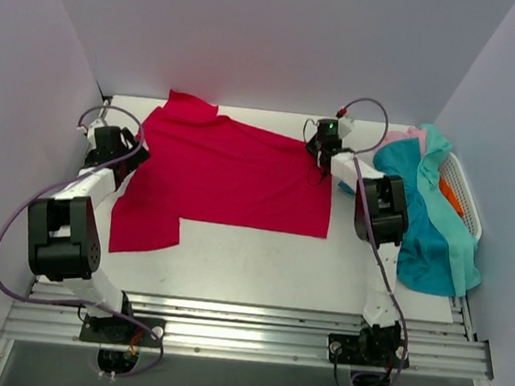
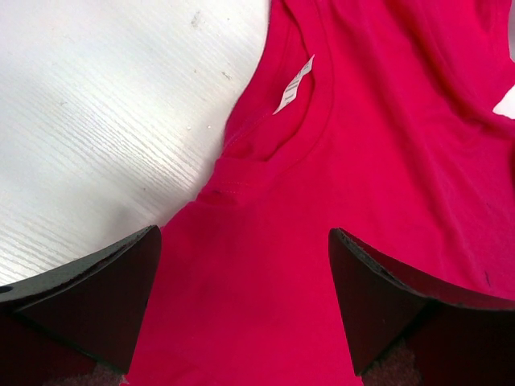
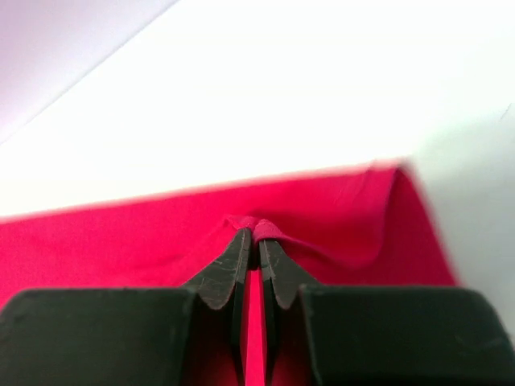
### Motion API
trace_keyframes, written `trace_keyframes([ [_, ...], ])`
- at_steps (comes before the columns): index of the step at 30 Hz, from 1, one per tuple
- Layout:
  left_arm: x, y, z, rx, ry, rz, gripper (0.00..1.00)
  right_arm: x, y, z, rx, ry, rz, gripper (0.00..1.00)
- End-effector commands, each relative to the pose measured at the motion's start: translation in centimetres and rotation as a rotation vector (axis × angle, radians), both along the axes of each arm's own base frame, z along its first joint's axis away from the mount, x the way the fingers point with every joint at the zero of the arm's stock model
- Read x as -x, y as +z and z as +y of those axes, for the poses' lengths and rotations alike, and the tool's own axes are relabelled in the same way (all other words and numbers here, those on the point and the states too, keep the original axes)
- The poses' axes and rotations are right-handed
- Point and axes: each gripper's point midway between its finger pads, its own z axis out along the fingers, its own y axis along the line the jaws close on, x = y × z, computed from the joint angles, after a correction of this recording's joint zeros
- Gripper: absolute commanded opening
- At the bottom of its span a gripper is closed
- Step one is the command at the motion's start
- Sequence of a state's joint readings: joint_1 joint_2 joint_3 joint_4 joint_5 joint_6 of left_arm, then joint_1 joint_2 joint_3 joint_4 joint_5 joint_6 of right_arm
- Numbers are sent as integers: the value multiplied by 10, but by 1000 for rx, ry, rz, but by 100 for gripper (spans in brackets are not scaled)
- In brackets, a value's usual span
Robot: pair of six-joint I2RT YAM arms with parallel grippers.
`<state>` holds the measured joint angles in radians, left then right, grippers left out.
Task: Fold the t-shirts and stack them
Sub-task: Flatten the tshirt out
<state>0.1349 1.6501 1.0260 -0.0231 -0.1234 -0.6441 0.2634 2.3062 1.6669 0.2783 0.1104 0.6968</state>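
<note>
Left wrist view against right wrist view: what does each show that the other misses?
Only the left wrist view shows the neckline of the crimson t-shirt with its white label, and the left gripper open over the cloth. Only the right wrist view shows the right gripper shut on a pinched ridge of fabric near the shirt's edge. Both show the red cloth lying on the white table.

Left tool [image 2: 245,237] gapes wide, pointing down; right tool [image 3: 257,238] is pinched tight.
</note>
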Motion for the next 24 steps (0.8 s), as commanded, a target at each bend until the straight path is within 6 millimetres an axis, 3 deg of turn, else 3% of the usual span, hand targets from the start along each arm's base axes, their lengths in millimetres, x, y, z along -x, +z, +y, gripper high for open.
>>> trace_keyframes([
  [1,-10,13,3,-9,-1,-52,94,-38,15,-45,51,-110,-25,0],
  [2,-11,14,3,-12,-1,-52,94,-46,13,-60,52,-136,-25,0],
  [3,-10,14,3,-13,-2,-51,94,-49,-5,-66,60,-143,10,0],
  [4,-10,16,3,-15,-1,-55,94,-56,-5,-72,54,-153,7,0],
  [5,-10,17,4,-15,-1,-57,94,-70,10,-85,42,-170,-22,0],
  [6,-10,17,3,-17,-2,-58,94,-74,-3,-91,35,-179,-8,0],
  [8,-9,18,4,-19,-2,-59,94,-90,8,-102,2,-177,-52,0],
  [10,-10,21,3,-19,-3,-65,94,-97,4,-107,-22,-175,-68,0],
  [11,-11,21,4,-18,-4,-67,94,-106,13,-103,-53,-148,-117,0],
  [12,-12,22,3,-17,-5,-70,94,-110,13,-106,-71,-142,-138,7],
  [13,-12,20,1,-17,-10,-66,94,-115,18,-105,-88,-131,-166,27],
  [14,-13,21,0,-18,-12,-69,94,-121,27,-99,-113,-101,-214,98],
  [19,-12,24,-3,-32,-11,-74,94,-127,60,-84,-143,-4,-310,100],
  [20,-12,27,-4,-36,-10,-80,94,-126,91,-81,-144,12,-367,100],
  [21,-10,29,-4,-40,-6,-84,94,-123,106,-81,-137,10,-392,100],
  [22,-8,40,-3,-51,6,-109,94,-110,89,-77,-122,7,-354,100],
  [23,-4,42,-6,-55,7,-112,94,-102,139,-78,-103,3,-442,100],
  [24,-1,48,-6,-58,13,-125,94,-94,150,-80,-90,-8,-452,100],
])
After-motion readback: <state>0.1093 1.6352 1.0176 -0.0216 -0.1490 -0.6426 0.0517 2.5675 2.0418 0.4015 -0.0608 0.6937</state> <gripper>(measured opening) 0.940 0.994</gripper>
